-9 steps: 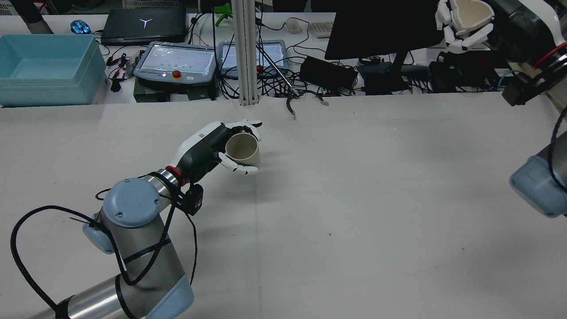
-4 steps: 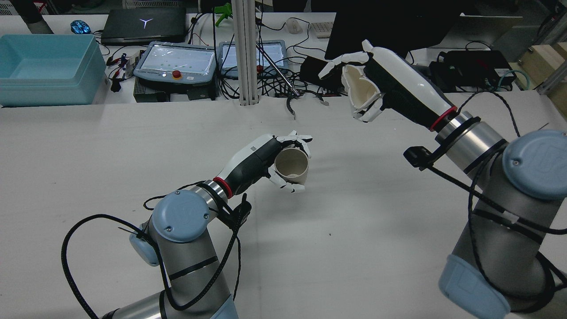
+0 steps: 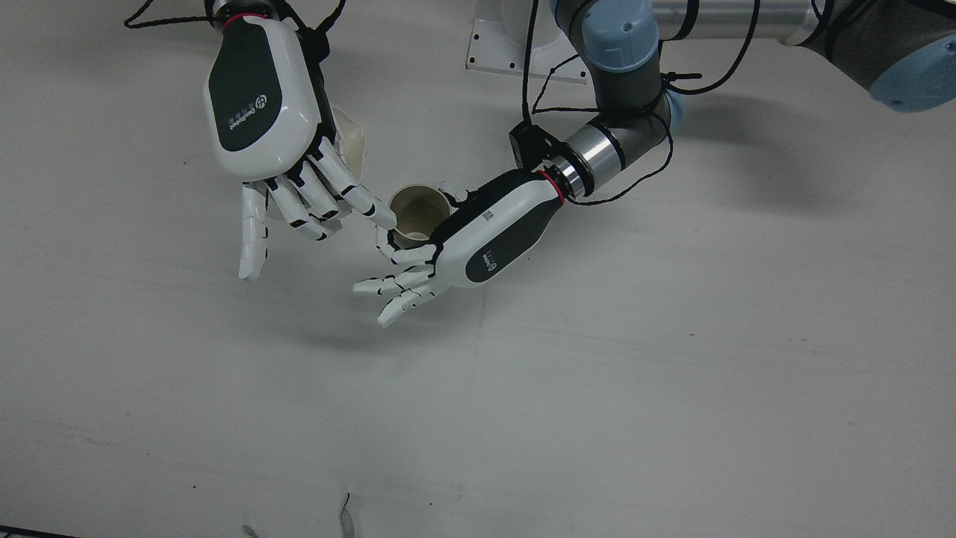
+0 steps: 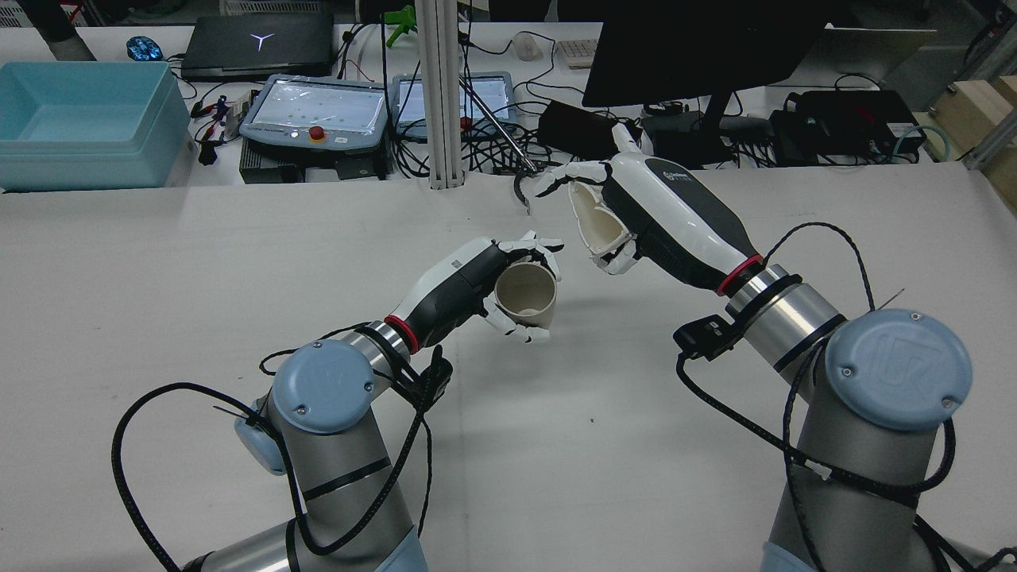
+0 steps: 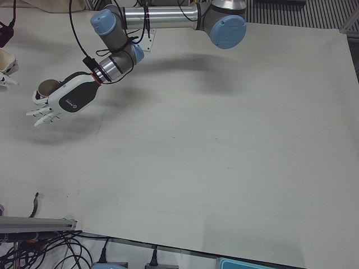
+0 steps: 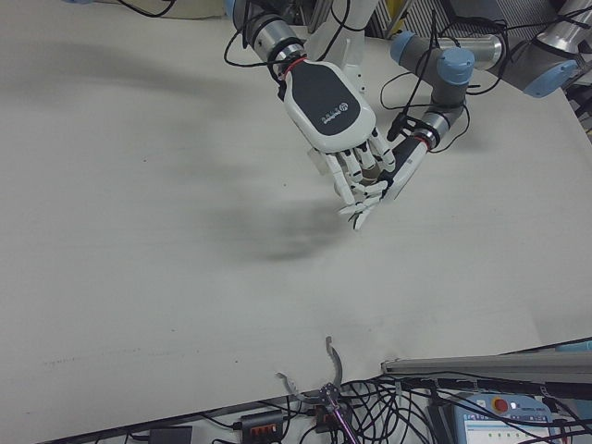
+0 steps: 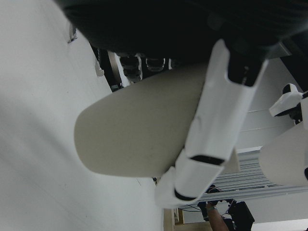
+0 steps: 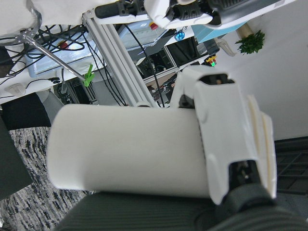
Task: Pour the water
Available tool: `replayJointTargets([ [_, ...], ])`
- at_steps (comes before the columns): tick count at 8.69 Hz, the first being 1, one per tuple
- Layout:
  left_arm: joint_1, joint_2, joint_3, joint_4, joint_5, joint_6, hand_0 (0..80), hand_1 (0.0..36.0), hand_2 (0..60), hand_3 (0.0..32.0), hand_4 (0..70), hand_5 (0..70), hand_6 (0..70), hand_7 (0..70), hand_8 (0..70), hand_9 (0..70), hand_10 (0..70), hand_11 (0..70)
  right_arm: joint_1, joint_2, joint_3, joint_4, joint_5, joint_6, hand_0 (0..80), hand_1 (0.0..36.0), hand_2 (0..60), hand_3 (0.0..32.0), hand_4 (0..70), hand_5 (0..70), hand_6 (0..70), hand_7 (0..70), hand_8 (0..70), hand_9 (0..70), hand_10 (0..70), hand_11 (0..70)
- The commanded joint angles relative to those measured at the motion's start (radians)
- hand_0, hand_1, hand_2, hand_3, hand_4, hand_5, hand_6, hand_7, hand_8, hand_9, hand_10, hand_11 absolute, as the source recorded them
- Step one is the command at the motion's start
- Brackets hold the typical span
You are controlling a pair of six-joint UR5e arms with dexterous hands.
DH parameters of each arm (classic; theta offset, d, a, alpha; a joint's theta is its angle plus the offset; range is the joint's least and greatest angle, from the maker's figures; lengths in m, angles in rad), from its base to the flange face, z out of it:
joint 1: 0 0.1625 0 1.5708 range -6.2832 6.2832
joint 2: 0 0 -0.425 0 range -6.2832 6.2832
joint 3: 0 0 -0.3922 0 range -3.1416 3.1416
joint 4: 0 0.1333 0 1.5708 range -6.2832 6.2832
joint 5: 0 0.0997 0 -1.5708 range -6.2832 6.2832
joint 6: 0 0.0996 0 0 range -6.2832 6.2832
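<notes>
My left hand (image 4: 465,282) is shut on a beige cup (image 4: 524,298), held roughly upright with its mouth showing. My right hand (image 4: 659,214) is shut on a cream cup (image 4: 596,226) with a squashed rim, tipped on its side, mouth facing the beige cup, a little above and to its right. In the front view the right hand (image 3: 261,112) hangs over its cream cup (image 3: 352,146), fingertips almost at the rim of the beige cup (image 3: 414,213) in the left hand (image 3: 478,239). The hand views show each cup's wall close up: beige (image 7: 139,130), cream (image 8: 125,149).
Beyond the table's far edge stand a blue bin (image 4: 79,119), two teach pendants (image 4: 318,111), a metal post (image 4: 441,95), a dark monitor (image 4: 699,48) and tangled cables. A small black hook (image 4: 520,191) lies near the far edge, close to the right hand.
The right arm swung in from the far right and came down, bringing the cream cup close to the beige one. The left hand shifted right with its cup, then held still.
</notes>
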Motion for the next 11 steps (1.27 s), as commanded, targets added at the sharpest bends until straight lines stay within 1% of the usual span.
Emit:
replayJointTargets([
  [1, -0.036, 0.043, -0.024, -0.043, 0.017, -0.084, 80.0, 36.0, 60.0, 0.0, 47.7, 70.0, 17.1, 15.1, 4.4, 1.6, 5.6, 12.2, 0.141, -0.103, 0.009, 0.073, -0.006, 0.356, 80.0, 36.0, 60.0, 0.0, 10.6, 24.3, 43.8, 47.7, 33.6, 44.1, 0.1, 5.3],
  [2, -0.040, 0.106, -0.085, -0.043, 0.019, -0.098, 80.0, 36.0, 60.0, 0.0, 48.2, 70.0, 16.6, 14.9, 4.4, 1.5, 5.9, 12.8, 0.213, -0.145, 0.015, 0.136, -0.026, 0.465, 80.0, 36.0, 60.0, 0.0, 5.4, 23.9, 42.9, 44.3, 33.8, 44.1, 2.5, 9.0],
  [3, -0.043, 0.208, -0.173, -0.051, 0.029, -0.100, 80.0, 36.0, 60.0, 0.0, 47.7, 70.0, 15.3, 13.9, 3.9, 1.3, 5.8, 12.6, 0.302, -0.155, 0.012, 0.154, -0.105, 0.549, 80.0, 36.0, 60.0, 0.0, 3.9, 23.8, 43.7, 43.2, 34.5, 44.6, 4.9, 12.4],
  [4, -0.069, 0.320, -0.247, -0.072, 0.051, -0.118, 80.0, 36.0, 60.0, 0.0, 47.5, 70.0, 15.0, 13.5, 3.9, 1.3, 5.7, 12.5, 0.382, -0.193, 0.005, 0.158, -0.147, 0.653, 80.0, 36.0, 60.0, 0.0, 4.4, 24.1, 44.1, 42.8, 34.6, 44.4, 5.5, 13.3],
  [5, -0.113, 0.390, -0.257, -0.098, 0.065, -0.164, 80.0, 36.0, 60.0, 0.0, 47.9, 70.0, 15.2, 13.7, 4.0, 1.3, 5.7, 12.6, 0.448, -0.254, 0.002, 0.198, -0.164, 0.749, 80.0, 36.0, 60.0, 0.0, 5.9, 24.3, 47.2, 47.2, 37.0, 47.3, 7.7, 16.2],
  [6, -0.168, 0.433, -0.272, -0.112, 0.100, -0.188, 80.0, 36.0, 60.0, 0.0, 47.5, 70.0, 15.1, 13.7, 4.0, 1.3, 5.8, 12.6, 0.531, -0.315, -0.012, 0.292, -0.234, 0.813, 80.0, 36.0, 60.0, 0.0, 4.8, 24.3, 47.9, 48.3, 38.7, 49.5, 10.1, 19.6],
  [7, -0.242, 0.465, -0.289, -0.123, 0.159, -0.192, 80.0, 36.0, 60.0, 0.0, 47.7, 70.0, 14.9, 13.5, 3.9, 1.3, 5.5, 12.2, 0.609, -0.355, -0.062, 0.372, -0.317, 0.897, 80.0, 36.0, 60.0, 0.0, 3.3, 24.2, 47.6, 47.7, 39.7, 50.6, 11.1, 21.0],
  [8, -0.330, 0.469, -0.291, -0.126, 0.233, -0.192, 80.0, 36.0, 60.0, 0.0, 46.6, 70.0, 14.4, 13.0, 3.7, 1.2, 5.4, 12.1, 0.683, -0.439, -0.105, 0.482, -0.395, 0.967, 80.0, 36.0, 60.0, 0.0, 7.2, 24.3, 50.1, 51.6, 40.9, 52.4, 10.4, 19.9],
  [9, -0.403, 0.478, -0.291, -0.129, 0.293, -0.190, 80.0, 36.0, 60.0, 0.0, 47.3, 70.0, 14.8, 13.3, 3.7, 1.2, 5.5, 12.2, 0.752, -0.546, -0.148, 0.629, -0.461, 1.008, 80.0, 36.0, 60.0, 0.0, 7.0, 24.1, 49.8, 51.7, 41.4, 53.1, 9.9, 19.1],
  [10, -0.461, 0.511, -0.288, -0.161, 0.331, -0.190, 80.0, 36.0, 60.0, 0.0, 47.2, 70.0, 14.6, 13.3, 3.6, 1.2, 5.5, 12.2, 0.800, -0.632, -0.226, 0.795, -0.509, 1.070, 80.0, 36.0, 60.0, 0.0, 4.6, 24.0, 48.3, 49.8, 42.4, 54.7, 10.1, 19.4],
  [11, -0.492, 0.572, -0.280, -0.219, 0.345, -0.192, 80.0, 36.0, 60.0, 0.0, 46.7, 70.0, 14.5, 13.1, 3.6, 1.2, 5.5, 12.2, 0.841, -0.697, -0.318, 0.936, -0.554, 1.101, 80.0, 36.0, 60.0, 0.0, 6.4, 24.1, 49.4, 51.5, 43.9, 56.8, 10.9, 20.4],
])
